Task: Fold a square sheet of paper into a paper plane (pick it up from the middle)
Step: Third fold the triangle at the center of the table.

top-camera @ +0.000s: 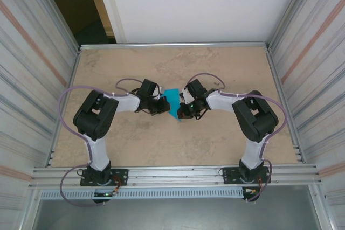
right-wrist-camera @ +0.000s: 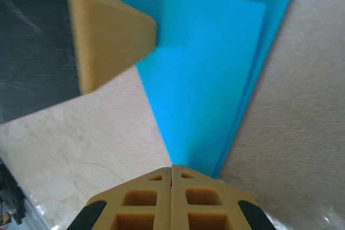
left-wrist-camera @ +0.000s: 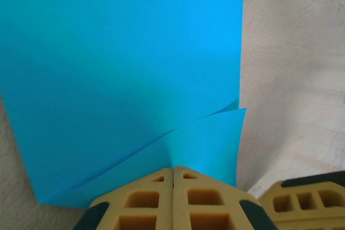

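Sheet of paper (top-camera: 173, 102): thin, smooth, plain turquoise-blue, with no print. Between the two grippers near the middle of the table (top-camera: 215, 68). Already folded in part: in the top view no longer a square but a narrow slanted shape, wider at the far end.

Left gripper (top-camera: 163, 105): closed, fingers pressed together on the paper's left side. In the left wrist view, two yellow fingertips (left-wrist-camera: 156, 187) with square hollow cells, meeting along a straight seam, and the sheet (left-wrist-camera: 124, 52) coming out right at that seam. One flap edge from the lower left corner up to the right, past the tips, with the flap lying on top of the sheet. Straight, clean right edge.

Right gripper (top-camera: 182, 112): also closed, sliding over the paper's near end. In the right wrist view, the same yellow cellular fingertips (right-wrist-camera: 156, 197) shut over a pointed end of the sheet (right-wrist-camera: 215, 68), which widens away from them. Several flat layers visible at its right edge, slightly stepped. At upper left, a blunt yellow pad (right-wrist-camera: 110, 36) on a black finger, touching the paper.

Table surface beige, matt, marbled with faint veins. Whitish walls with grey and pink stripes at both sides. Not possible to tell whether the sheet touches the table or hangs above it.
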You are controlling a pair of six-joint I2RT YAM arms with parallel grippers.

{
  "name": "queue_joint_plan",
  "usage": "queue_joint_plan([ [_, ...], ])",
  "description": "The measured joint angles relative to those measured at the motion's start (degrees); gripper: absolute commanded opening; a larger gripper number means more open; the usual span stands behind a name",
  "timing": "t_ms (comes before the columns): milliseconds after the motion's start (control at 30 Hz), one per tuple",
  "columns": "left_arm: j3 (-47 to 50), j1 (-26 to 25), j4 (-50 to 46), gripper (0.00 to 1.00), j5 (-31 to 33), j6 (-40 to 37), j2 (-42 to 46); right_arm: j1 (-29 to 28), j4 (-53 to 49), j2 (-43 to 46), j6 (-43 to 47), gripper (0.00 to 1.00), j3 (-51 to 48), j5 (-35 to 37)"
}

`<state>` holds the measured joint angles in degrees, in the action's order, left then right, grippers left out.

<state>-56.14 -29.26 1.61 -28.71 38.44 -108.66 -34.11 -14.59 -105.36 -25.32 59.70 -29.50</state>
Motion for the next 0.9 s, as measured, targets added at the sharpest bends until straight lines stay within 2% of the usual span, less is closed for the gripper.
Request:
queue_joint_plan([
  [200, 0.0, 0.0, 0.0, 0.01, 0.2, 0.5, 0.0, -0.8, 0.7, -2.3, -0.2, 0.0, 5.2, -0.6],
  [433, 0.0, 0.0, -0.1, 0.01, 0.2, 0.8, 0.0, -1.0, 1.1, -5.2, -0.1, 0.0, 5.2, -0.5],
  [633, -0.2, -0.1, -0.5, 0.01, 0.3, 0.8, 0.0, 0.4, 4.7, -4.2, 0.1, 0.0, 0.0, -2.3],
  [900, -1.5, -0.5, -2.5, 0.05, 0.2, 0.8, -0.2, 1.5, 4.7, 5.7, 0.5, 0.0, -11.6, -2.2],
])
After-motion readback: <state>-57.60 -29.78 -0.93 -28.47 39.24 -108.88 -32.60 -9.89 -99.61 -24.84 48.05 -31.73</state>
